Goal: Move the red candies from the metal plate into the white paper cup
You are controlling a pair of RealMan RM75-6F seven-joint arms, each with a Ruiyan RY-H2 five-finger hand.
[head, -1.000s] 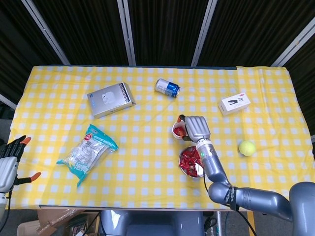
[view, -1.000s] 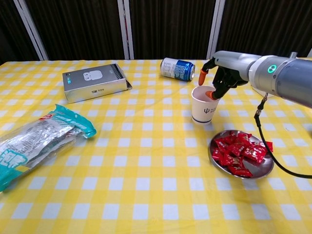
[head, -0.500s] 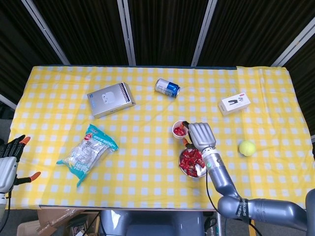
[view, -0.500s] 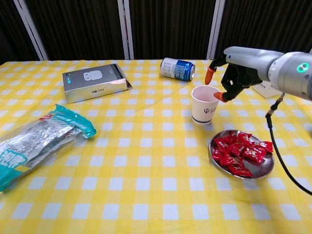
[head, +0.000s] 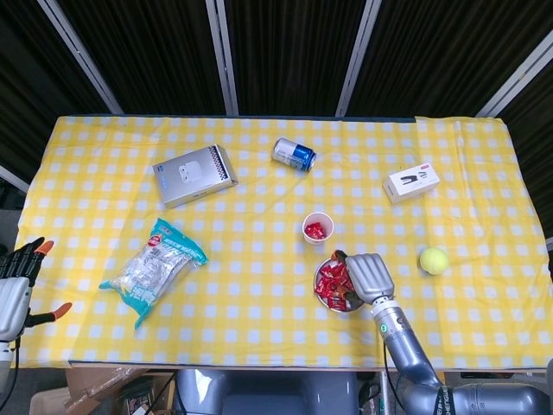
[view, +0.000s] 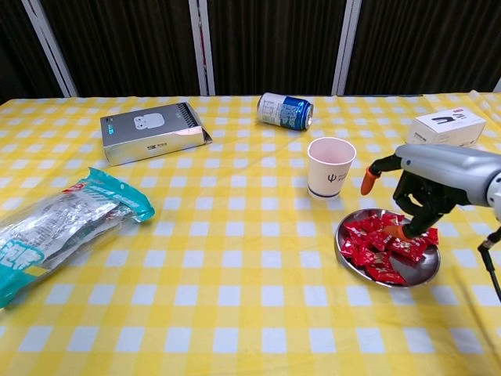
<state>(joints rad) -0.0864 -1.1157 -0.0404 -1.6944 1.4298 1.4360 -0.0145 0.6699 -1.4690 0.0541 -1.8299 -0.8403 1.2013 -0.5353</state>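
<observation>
Over the round metal plate (view: 423, 273) of red wrapped candies (view: 374, 244), the right hand (view: 419, 205) hangs with fingers curled downward, orange fingertips (view: 398, 233) still above the pile; whether it pinches a candy cannot be told. Just beside the plate stands the white paper cup (view: 329, 168), upright, red candy (head: 316, 230) inside. Left hand (head: 15, 290) rests spread past the table's (head: 259, 242) left edge.

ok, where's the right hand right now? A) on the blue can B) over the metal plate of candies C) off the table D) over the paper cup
B: the right hand hangs over the metal plate, fingertips above the red candies, clear of the white paper cup.
</observation>
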